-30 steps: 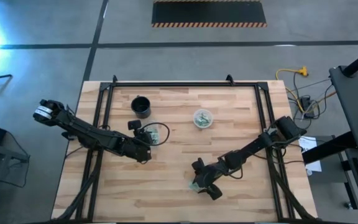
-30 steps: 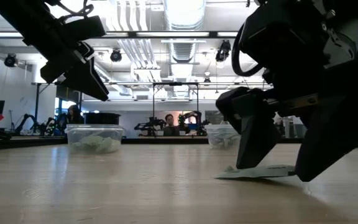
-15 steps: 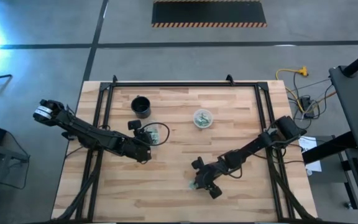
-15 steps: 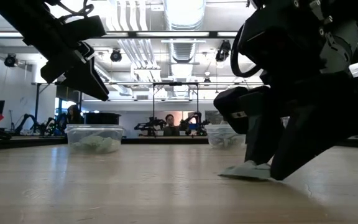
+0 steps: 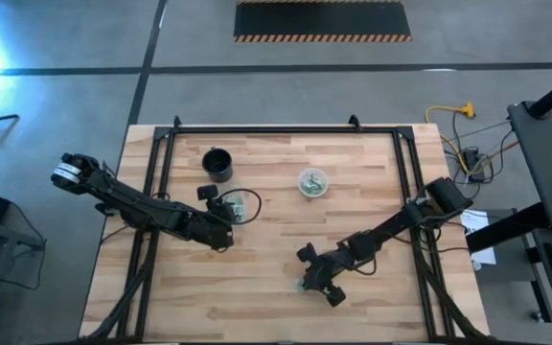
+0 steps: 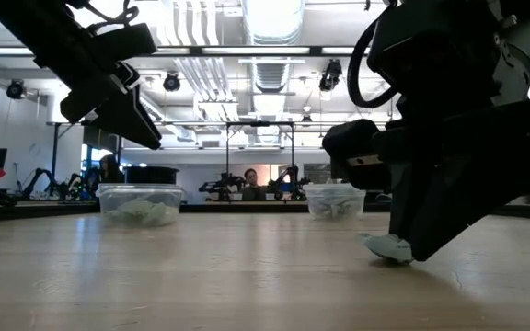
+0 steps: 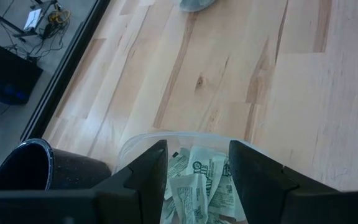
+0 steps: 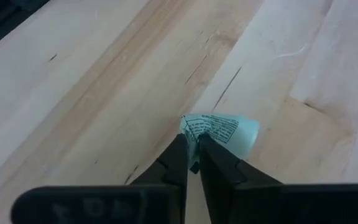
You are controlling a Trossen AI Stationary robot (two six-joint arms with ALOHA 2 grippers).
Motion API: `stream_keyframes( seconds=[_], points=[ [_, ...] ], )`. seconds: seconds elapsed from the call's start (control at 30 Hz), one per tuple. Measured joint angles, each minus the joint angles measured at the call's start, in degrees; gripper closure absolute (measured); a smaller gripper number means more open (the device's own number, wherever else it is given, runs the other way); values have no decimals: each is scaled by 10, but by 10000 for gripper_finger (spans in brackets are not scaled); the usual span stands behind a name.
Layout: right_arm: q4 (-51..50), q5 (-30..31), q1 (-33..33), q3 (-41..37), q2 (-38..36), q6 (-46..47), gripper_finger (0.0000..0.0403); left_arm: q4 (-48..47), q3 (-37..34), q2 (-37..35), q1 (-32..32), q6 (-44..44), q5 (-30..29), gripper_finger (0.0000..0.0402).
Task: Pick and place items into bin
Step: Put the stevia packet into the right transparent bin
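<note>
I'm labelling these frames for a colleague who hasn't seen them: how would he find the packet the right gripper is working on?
Start at the pale wooden table and go to its near edge, right of centre. There the right gripper is pinching a small pale green-and-white printed packet that is bunched up between its fingertips on bare boards. It is the only packet outside the clear plastic tubs.

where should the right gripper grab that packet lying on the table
By its near edge, from above. The packet lay flat on the wood, so only a thin edge offered itself to a pinch. The right gripper is already shut on that edge, with the rest of the packet fanning out beyond the fingertips.
</note>
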Motion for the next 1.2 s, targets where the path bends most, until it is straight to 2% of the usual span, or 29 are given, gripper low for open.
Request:
stream_keyframes(
  seconds=[0.2,0.33,0.53,0.7,0.83,1.0,1.2],
  points=[
    [-14,6,-1,0,-10,-15,380,1,0,0,0,0,0,246],
    [-53,36,-3,2,-38,-17,381,4,-1,0,0,0,0,246],
    [-108,111,-5,4,-106,-46,381,5,-1,0,0,1,0,246],
    [-178,218,-20,3,-177,-69,381,5,-1,0,0,1,0,246],
    [-222,275,-50,1,-230,-73,381,5,-1,0,0,1,0,246],
    [-249,277,-112,-1,-274,-81,381,5,-1,0,0,1,0,246],
    [-263,274,-193,-2,-289,-101,381,5,-1,0,0,2,0,246]
  ],
)
